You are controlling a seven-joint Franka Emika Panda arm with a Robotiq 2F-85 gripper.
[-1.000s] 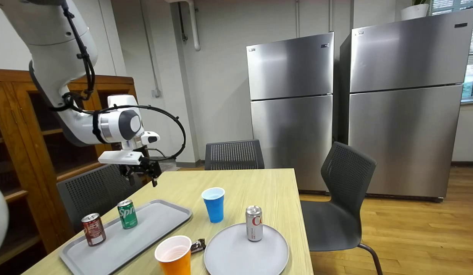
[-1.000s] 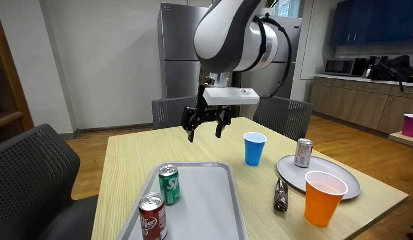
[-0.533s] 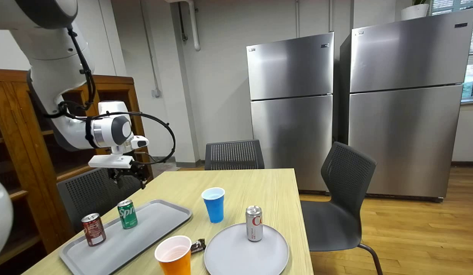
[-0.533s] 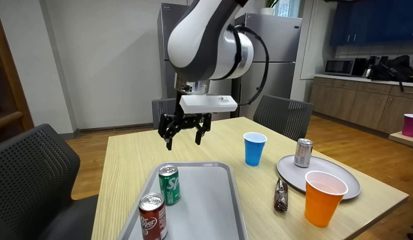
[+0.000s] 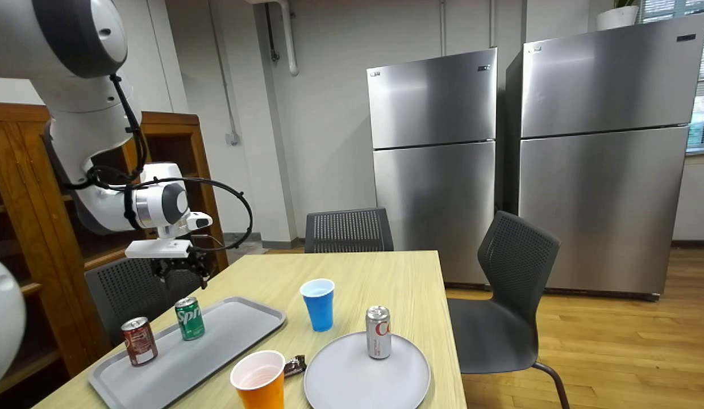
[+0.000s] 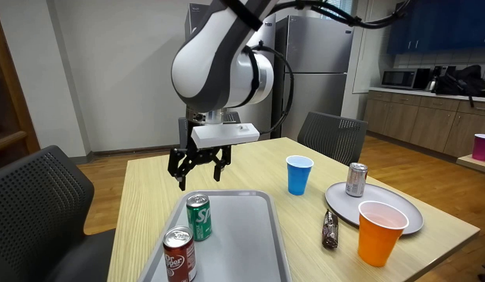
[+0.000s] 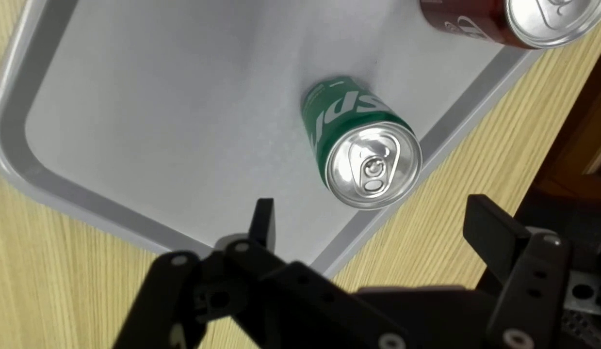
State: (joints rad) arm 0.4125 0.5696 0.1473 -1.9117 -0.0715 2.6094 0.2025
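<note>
"Is the gripper holding anything?"

"No, its jaws are spread wide, nothing between them."

"And the green can?"

"Upright on the tray, low and left of centre in an exterior view, near the gripper but apart. Early on, I'd judge: nothing's gripped yet."

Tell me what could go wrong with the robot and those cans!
The open gripper might knock over the Sprite can, standing upright near it. Falling, that can might bump the Dr Pepper can close by, or roll over the nearby edge of the tray.
</note>
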